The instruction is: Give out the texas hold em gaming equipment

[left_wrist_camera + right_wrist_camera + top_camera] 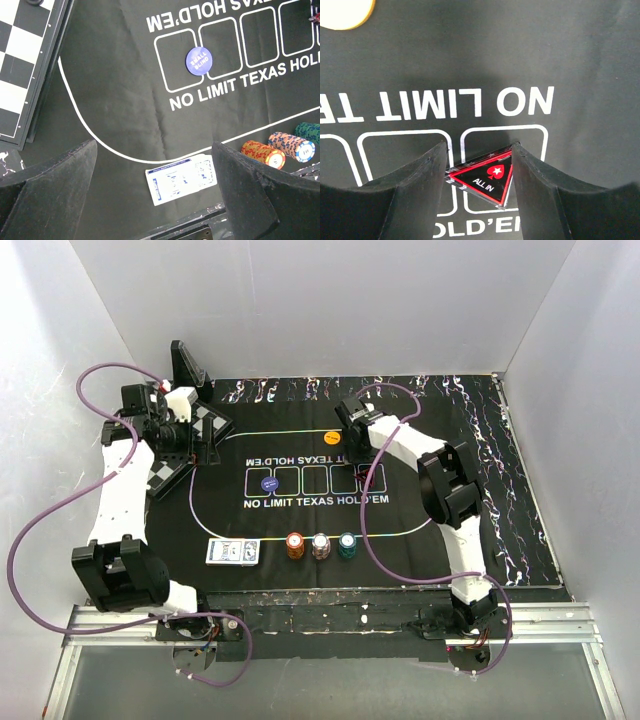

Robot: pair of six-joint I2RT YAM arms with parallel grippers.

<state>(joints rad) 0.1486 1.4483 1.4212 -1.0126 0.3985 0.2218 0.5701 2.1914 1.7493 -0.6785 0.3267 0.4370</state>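
Observation:
My right gripper [479, 150] is shut on the red triangle marker [487, 177], which reads "ALL IN". Its fingertips press the marker's two side corners, just above the rightmost card boxes of the black mat [420, 490]. A yellow disc [335, 438] [345, 12] lies on the mat beyond it. The blue "small blind" chip [268, 482] [198, 60] lies on the left card box. The playing cards [233, 552] [182, 178] sit at the mat's near edge, next to orange [295, 545], white [321, 545] and teal [347, 544] chip stacks. My left gripper [185, 435] [154, 145] hangs open and empty, high over the mat's left end.
The chessboard [205, 425] [20, 65] lies at the far left, partly under the left arm. White walls close in the table on three sides. The arms' mounting rail [330, 625] runs along the near edge.

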